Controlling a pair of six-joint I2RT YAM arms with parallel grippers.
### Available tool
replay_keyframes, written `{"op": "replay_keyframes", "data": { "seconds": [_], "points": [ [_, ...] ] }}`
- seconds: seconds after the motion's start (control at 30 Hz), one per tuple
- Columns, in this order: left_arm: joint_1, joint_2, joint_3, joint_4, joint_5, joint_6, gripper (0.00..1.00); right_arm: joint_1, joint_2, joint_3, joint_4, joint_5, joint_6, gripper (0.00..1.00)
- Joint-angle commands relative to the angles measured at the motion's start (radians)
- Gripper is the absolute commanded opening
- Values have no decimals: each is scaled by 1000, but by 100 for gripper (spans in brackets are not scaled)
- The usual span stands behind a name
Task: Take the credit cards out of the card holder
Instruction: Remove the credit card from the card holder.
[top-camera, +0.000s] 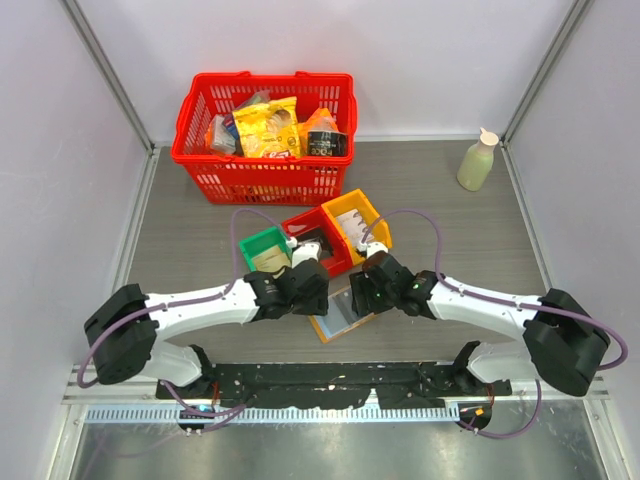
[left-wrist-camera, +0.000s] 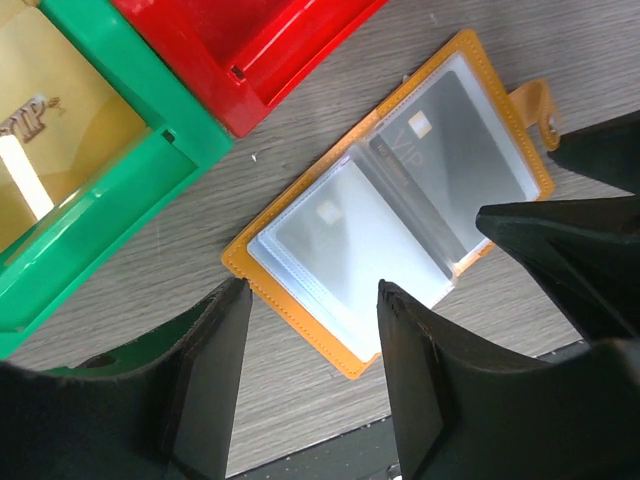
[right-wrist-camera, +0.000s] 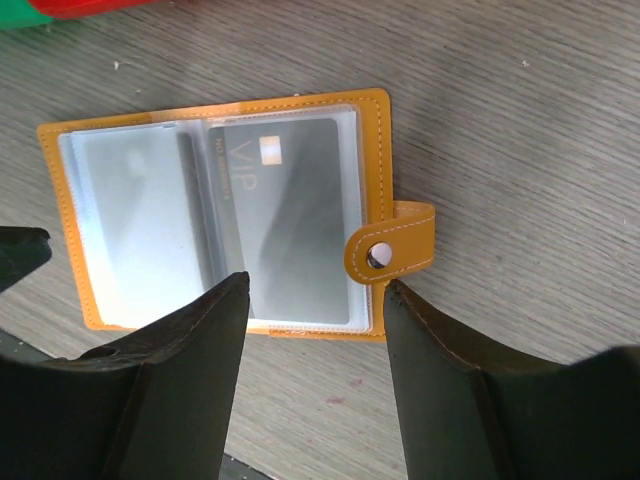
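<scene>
Nearest, the left gripper (left-wrist-camera: 312, 300) and the right gripper (right-wrist-camera: 317, 290) hang over the card holder (top-camera: 345, 312), both with fingers spread apart and gripping nothing. The holder lies open and flat on the table (top-camera: 485, 250), with two credit cards (right-wrist-camera: 285, 215) in its clear sleeves. Just beyond it stand a green bin (top-camera: 262, 247) with a gold card (left-wrist-camera: 40, 150) inside, a red bin (top-camera: 318, 238) and a yellow bin (top-camera: 355, 220). Farther back is a red basket (top-camera: 262, 125).
</scene>
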Motion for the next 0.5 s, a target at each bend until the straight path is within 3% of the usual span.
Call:
{"op": "replay_keyframes", "data": {
  "seconds": [0.0,0.3,0.47],
  "points": [
    [3,74,24,46,26,1,57,1,34,33,69,45,-9,61],
    [2,187,44,5,37,16,48,1,74,2,101,-33,-4,59],
    [-1,195,42,-9,40,18,43,1,66,5,94,-89,-3,49]
  ]
}}
